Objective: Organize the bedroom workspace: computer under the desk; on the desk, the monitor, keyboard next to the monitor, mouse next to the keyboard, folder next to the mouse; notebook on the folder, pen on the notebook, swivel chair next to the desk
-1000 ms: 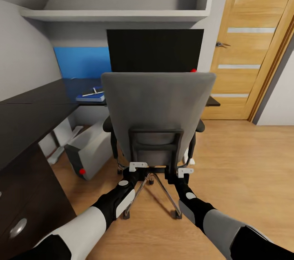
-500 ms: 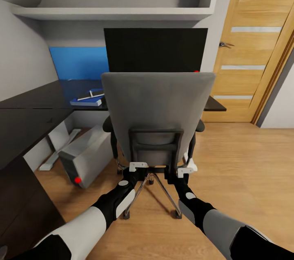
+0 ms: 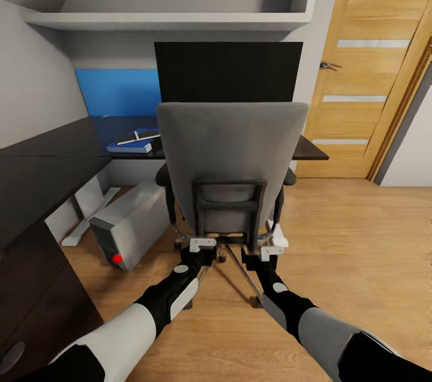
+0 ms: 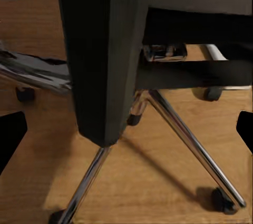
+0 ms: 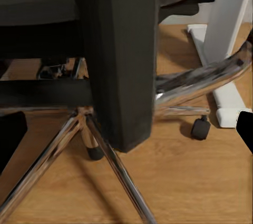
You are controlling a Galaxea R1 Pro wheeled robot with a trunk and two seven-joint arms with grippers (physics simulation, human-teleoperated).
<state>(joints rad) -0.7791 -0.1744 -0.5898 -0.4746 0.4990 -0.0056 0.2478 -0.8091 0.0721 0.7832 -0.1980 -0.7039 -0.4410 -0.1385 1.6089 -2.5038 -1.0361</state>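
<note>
The grey swivel chair [image 3: 233, 148] stands with its back to me, facing the black desk [image 3: 54, 157]. My left gripper [image 3: 202, 245] and right gripper [image 3: 271, 248] sit just behind the lower corners of its black back frame [image 3: 228, 205]. Both are open, each with a frame post [image 4: 105, 50] [image 5: 121, 50] between its spread fingers. The monitor [image 3: 228, 70] rises behind the chair. The blue folder [image 3: 129, 147] lies on the desk with the notebook [image 3: 144, 143] and white pen [image 3: 137, 139] on it. The computer [image 3: 129, 223] rests under the desk. Keyboard and mouse are out of view.
A wooden door [image 3: 372, 64] is at the right, with open wood floor [image 3: 360, 238] in front of it. The desk's drawer unit [image 3: 36, 304] stands close at my left. A white desk foot [image 5: 226, 103] lies near the chair's chrome legs [image 4: 195, 145] and castors [image 5: 200, 128].
The chair has rolled forward toward the desk and now covers the monitor's lower corner. The view has shifted with the robot's advance. Both grippers stay behind the chair frame.
</note>
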